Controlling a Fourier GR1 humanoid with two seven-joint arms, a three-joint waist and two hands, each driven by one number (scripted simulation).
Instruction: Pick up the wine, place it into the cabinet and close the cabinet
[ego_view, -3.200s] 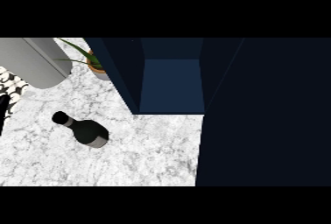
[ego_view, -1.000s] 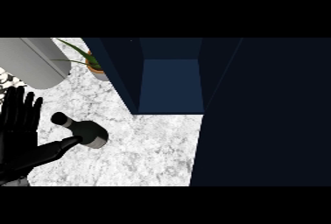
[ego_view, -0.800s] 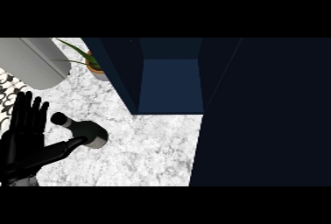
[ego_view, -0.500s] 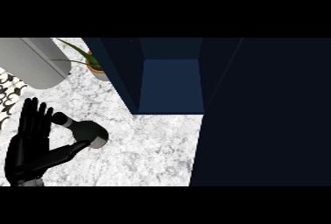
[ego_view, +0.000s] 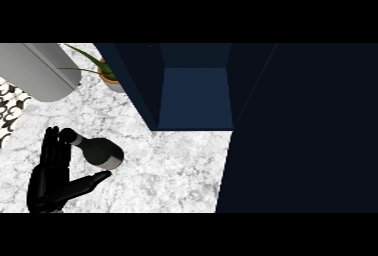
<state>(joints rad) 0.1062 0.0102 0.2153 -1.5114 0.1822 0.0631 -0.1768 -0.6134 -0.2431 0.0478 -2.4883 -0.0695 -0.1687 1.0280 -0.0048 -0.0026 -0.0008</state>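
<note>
The wine bottle (ego_view: 97, 150), dark with a pale band near its base, stands on the marble counter (ego_view: 170, 170) at the left. My left hand (ego_view: 52, 181) is just left of it and open. Its straight fingers (ego_view: 53, 145) lie alongside the bottle's neck, and its thumb (ego_view: 94, 179) reaches out below the bottle's base. I cannot tell whether the hand touches the bottle. The dark blue cabinet (ego_view: 196, 95) stands open at the top centre. Its door (ego_view: 303, 135) fills the right side of the view. My right hand does not show.
A potted plant (ego_view: 102, 70) stands beside the cabinet's left wall. A grey rounded object (ego_view: 37, 67) lies at the top left, and a black-and-white patterned surface (ego_view: 10, 109) shows at the left edge. Bare marble lies between the bottle and the cabinet.
My left hand came in from the lower left and moved right, up to the bottle. The bottle and the cabinet have not moved.
</note>
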